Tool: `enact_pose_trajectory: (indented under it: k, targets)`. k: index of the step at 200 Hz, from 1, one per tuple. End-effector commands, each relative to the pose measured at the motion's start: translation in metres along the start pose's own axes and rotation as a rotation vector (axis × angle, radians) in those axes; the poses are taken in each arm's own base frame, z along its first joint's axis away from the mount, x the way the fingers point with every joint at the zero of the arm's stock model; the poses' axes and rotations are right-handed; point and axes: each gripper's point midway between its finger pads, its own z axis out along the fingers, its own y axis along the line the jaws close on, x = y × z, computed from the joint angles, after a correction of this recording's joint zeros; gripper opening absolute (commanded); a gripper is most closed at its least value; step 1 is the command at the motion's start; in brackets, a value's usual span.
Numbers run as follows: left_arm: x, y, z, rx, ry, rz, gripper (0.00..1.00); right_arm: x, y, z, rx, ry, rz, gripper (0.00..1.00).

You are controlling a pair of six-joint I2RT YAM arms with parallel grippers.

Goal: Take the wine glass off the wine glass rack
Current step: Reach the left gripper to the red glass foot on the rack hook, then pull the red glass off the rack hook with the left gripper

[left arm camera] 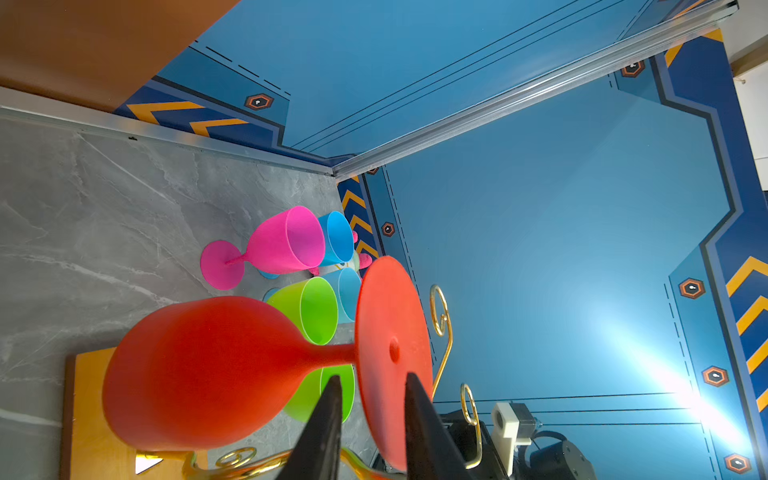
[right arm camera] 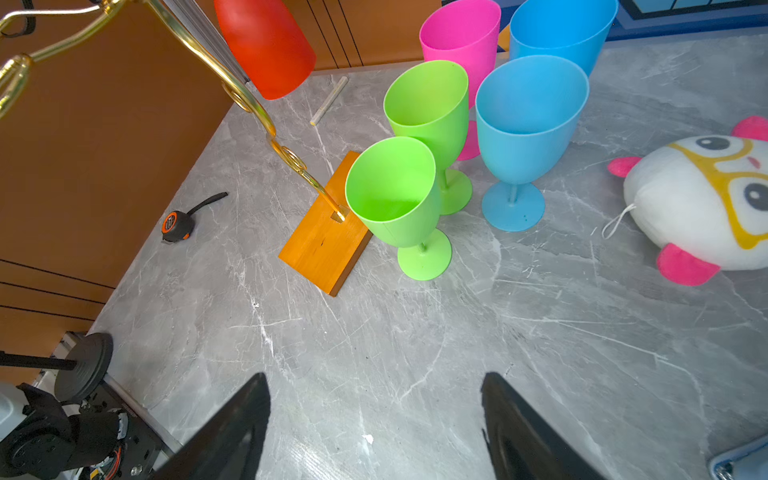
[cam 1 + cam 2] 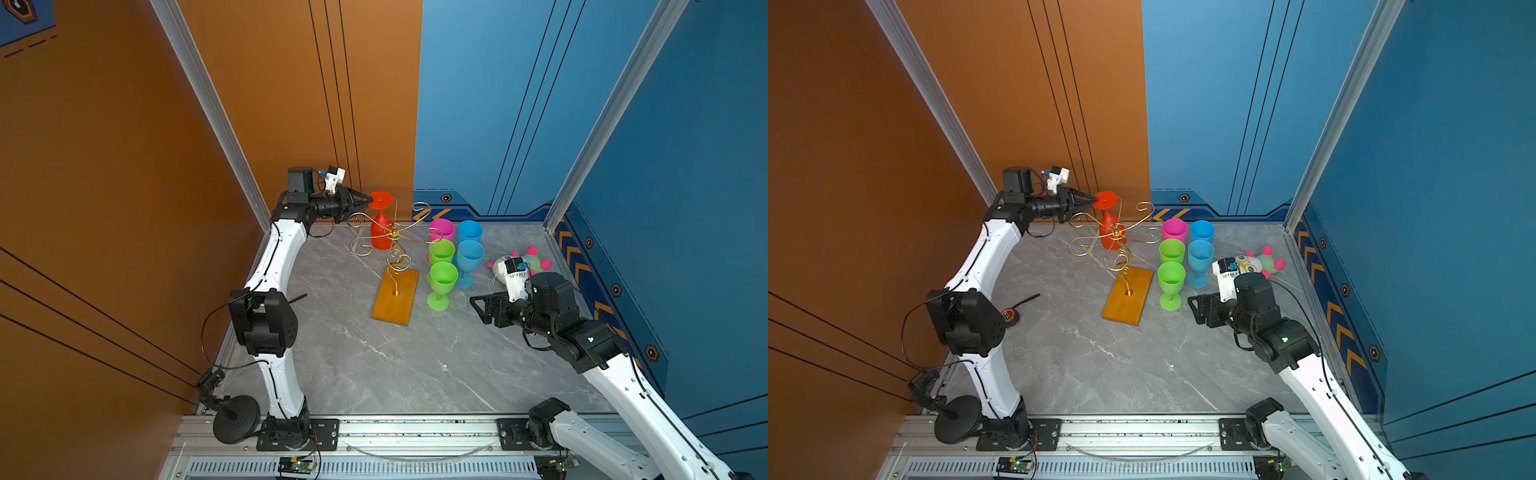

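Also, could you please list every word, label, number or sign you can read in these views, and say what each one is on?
No text reads clearly.
White camera mount on the right arm: dark print, too blurred to read.
Tape measure: the label on its case is too small to read.
Hexagon badges on the blue wall: a white mark, no legible letters.
Yellow chevrons: arrows only, no words.

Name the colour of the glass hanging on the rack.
The wine glass is red, best seen in the left wrist view.
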Motion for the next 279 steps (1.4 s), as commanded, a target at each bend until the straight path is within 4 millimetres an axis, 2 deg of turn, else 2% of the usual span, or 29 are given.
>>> enact_pose_trajectory:
  k: [1,61,162,279]
  targets:
    - [0.008,-0.009,0.005,0.028,0.046,0.022,0.26,-0.001,0.000,-0.003,-0.005,-0.020,0.012,0.81]
    - [0.004,-0.007,0.008,0.032,0.053,0.017,0.22,-0.001,-0.003,-0.004,0.002,-0.024,0.017,0.81]
    - [-0.002,-0.003,0.009,0.035,0.052,0.011,0.10,-0.003,-0.003,-0.005,-0.001,-0.034,0.022,0.81]
    - [-0.006,-0.017,-0.003,0.073,0.056,0.009,0.04,-0.006,-0.001,0.000,-0.015,-0.039,0.028,0.82]
